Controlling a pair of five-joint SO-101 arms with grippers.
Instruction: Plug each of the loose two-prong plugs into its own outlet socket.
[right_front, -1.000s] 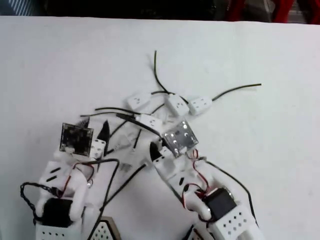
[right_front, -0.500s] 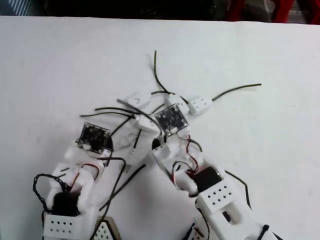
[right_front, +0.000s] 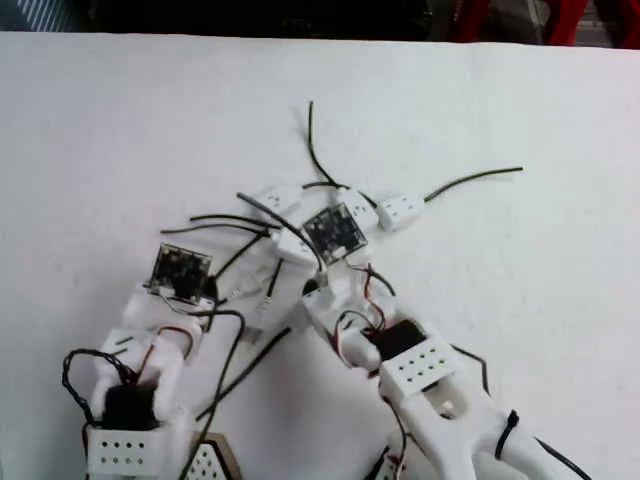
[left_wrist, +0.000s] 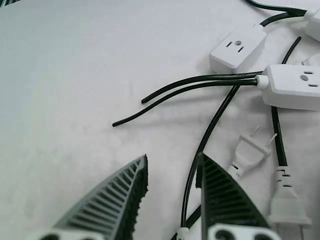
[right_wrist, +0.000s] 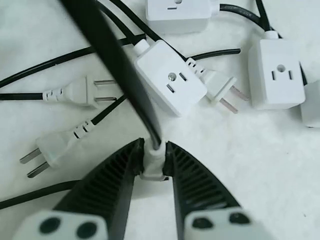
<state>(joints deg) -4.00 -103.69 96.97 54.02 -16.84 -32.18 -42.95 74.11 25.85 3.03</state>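
My right gripper (right_wrist: 152, 150) is shut on the white body of a two-prong plug (right_wrist: 151, 165), and that plug's black cable (right_wrist: 112, 60) rises across the view. Just beyond lie a white outlet socket (right_wrist: 170, 82), two more sockets (right_wrist: 277, 75) (right_wrist: 177, 10) and three loose plugs (right_wrist: 75, 92) (right_wrist: 55, 142) (right_wrist: 220, 87). My left gripper (left_wrist: 172, 160) stands open over bare table, with a black cable (left_wrist: 192, 185) beside one finger. Ahead of it are two plugs (left_wrist: 248, 152) (left_wrist: 285, 205) and two sockets (left_wrist: 237, 47) (left_wrist: 295, 85). From above, the sockets cluster mid-table (right_front: 355, 210).
Loose black cable ends (right_front: 470, 180) (right_front: 312, 135) trail out from the socket cluster. The white table (right_front: 520, 110) stretches bare on its far and right sides. Both arms (right_front: 150, 340) (right_front: 420, 370) stand close together at the near edge.
The right arm has pushed forward toward the socket cluster with the plug, lifting its cable. The left arm has shifted right toward the plugs.
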